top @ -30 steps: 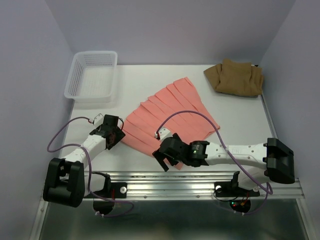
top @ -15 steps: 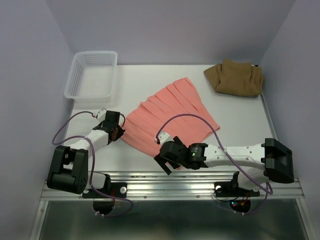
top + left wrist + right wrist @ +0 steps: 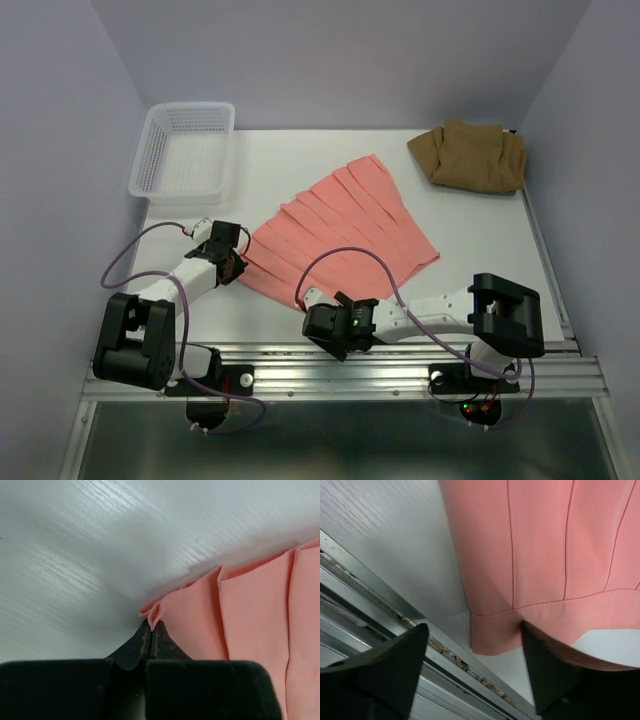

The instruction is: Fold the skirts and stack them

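A salmon-pink pleated skirt (image 3: pixel 340 225) lies spread flat in the middle of the table. My left gripper (image 3: pixel 236 268) is shut on a small pinch of its left hem corner; in the left wrist view the black tips (image 3: pixel 151 626) meet on a fold of the pink cloth (image 3: pixel 250 630). My right gripper (image 3: pixel 328 338) is at the skirt's near corner by the table's front edge. In the right wrist view it (image 3: pixel 474 627) stands open, with the pink waistband corner (image 3: pixel 495 635) between its fingers. A tan-brown skirt (image 3: pixel 470 155) lies bunched at the back right.
A white lattice basket (image 3: pixel 185 150) stands at the back left. The metal rail (image 3: pixel 400 360) runs along the near edge, right beside the right gripper, and shows in the right wrist view as well (image 3: pixel 380 615). Walls close in the table's left, right and back sides.
The left gripper has shut on the pink skirt's left hem corner. The right arm has drawn back toward the near edge, bringing its gripper over the skirt's near corner, jaws somewhat narrower.
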Available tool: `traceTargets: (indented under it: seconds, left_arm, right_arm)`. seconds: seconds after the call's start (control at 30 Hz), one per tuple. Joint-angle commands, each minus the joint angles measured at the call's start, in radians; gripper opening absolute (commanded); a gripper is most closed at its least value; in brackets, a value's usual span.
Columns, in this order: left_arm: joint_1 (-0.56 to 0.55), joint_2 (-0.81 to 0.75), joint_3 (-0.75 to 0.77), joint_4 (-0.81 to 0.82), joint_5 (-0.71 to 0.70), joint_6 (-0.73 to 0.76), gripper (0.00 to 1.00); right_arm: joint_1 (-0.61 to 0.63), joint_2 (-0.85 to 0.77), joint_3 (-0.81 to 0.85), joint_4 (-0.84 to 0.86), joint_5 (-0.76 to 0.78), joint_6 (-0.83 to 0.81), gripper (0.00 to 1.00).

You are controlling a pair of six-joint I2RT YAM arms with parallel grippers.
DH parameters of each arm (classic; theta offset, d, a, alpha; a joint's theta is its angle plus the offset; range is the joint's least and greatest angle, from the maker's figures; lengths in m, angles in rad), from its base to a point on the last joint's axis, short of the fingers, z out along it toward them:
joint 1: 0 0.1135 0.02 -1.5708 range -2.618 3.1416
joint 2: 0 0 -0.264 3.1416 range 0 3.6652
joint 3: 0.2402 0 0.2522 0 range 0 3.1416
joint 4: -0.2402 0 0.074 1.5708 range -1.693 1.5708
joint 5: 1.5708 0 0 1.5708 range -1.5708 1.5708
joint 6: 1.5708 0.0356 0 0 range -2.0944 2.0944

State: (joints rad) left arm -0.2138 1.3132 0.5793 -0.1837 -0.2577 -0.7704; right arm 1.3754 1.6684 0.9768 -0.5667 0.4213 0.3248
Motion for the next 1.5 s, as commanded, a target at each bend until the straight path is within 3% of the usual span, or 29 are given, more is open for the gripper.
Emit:
traceTargets:
  seconds: [0.0, 0.1, 0.2, 0.23, 0.27, 0.37, 0.5, 0.97, 1.3, 1.47]
  left_arm:
    - [0.005, -0.002, 0.030, -0.059, -0.052, 0.019, 0.00]
    - [0.005, -0.006, 0.028, -0.065, -0.060, 0.011, 0.00]
    - [0.005, -0.029, 0.021, -0.065, -0.064, 0.002, 0.00]
    - [0.005, -0.037, 0.010, -0.060, -0.063, 0.002, 0.00]
    - [0.005, -0.055, 0.002, -0.053, -0.058, 0.002, 0.00]
    - [0.005, -0.097, -0.018, -0.046, -0.045, -0.003, 0.00]
    - [0.005, -0.161, -0.024, -0.069, -0.047, -0.012, 0.00]
    - [0.005, -0.450, -0.029, -0.123, -0.032, -0.052, 0.00]
    - [0.005, -0.390, 0.154, -0.096, 0.006, 0.002, 0.00]
    - [0.005, -0.329, 0.263, -0.056, 0.050, 0.028, 0.00]
  right_arm:
    - [0.004, 0.024, 0.040, -0.016, 0.017, -0.001, 0.72]
    - [0.004, 0.042, 0.045, -0.028, 0.005, 0.016, 0.58]
    - [0.004, 0.054, 0.036, -0.033, -0.001, 0.025, 0.56]
    - [0.004, 0.057, 0.034, -0.035, -0.006, 0.028, 0.50]
    - [0.004, 0.062, 0.040, -0.035, -0.004, 0.028, 0.38]
    - [0.004, 0.070, 0.048, -0.033, 0.005, 0.036, 0.19]
    - [0.004, 0.047, 0.074, -0.025, -0.018, 0.034, 0.04]
    - [0.004, -0.099, 0.122, 0.002, -0.131, 0.085, 0.01]
    - [0.004, -0.191, 0.131, -0.024, -0.102, 0.135, 0.01]
    - [-0.074, -0.236, 0.112, -0.036, -0.113, 0.157, 0.01]
